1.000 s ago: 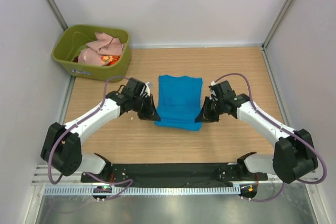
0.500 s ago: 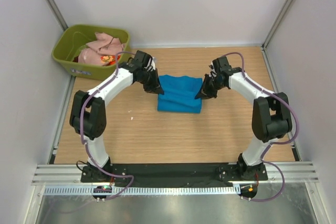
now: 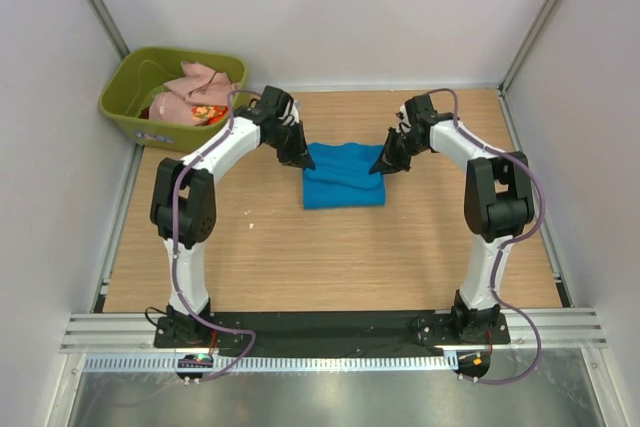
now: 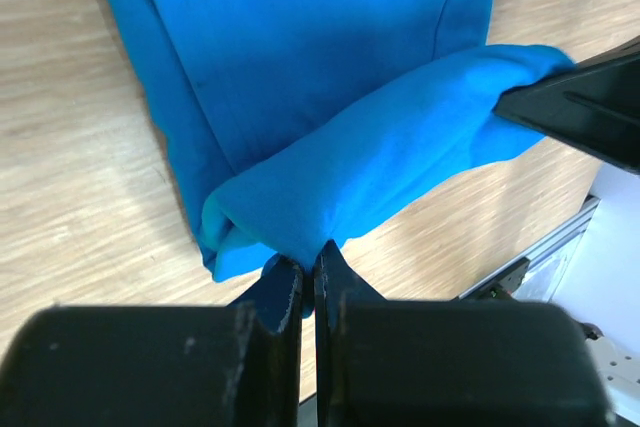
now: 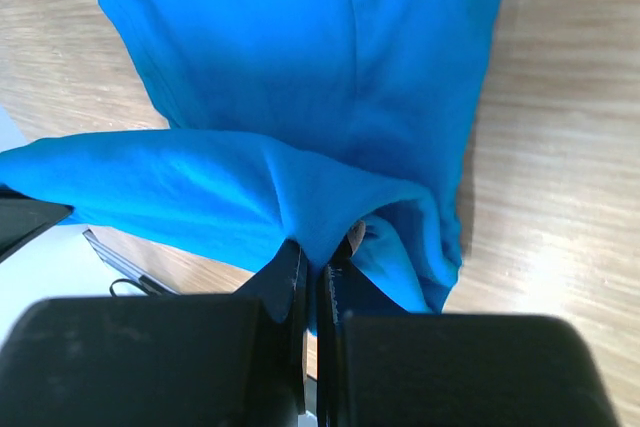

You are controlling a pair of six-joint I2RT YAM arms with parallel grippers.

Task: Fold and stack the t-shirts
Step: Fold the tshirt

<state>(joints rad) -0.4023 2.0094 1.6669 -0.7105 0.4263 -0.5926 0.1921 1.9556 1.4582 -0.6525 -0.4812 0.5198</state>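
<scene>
Two tight pinches on cloth: left gripper (image 3: 299, 159) and right gripper (image 3: 385, 165) have carried the near hem of the blue t-shirt (image 3: 345, 187) toward the far edge of the table (image 3: 300, 257), halving it; release should follow.

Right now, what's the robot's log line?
left gripper: shut on blue t-shirt | right gripper: shut on blue t-shirt | tub: holds other shirts
</scene>
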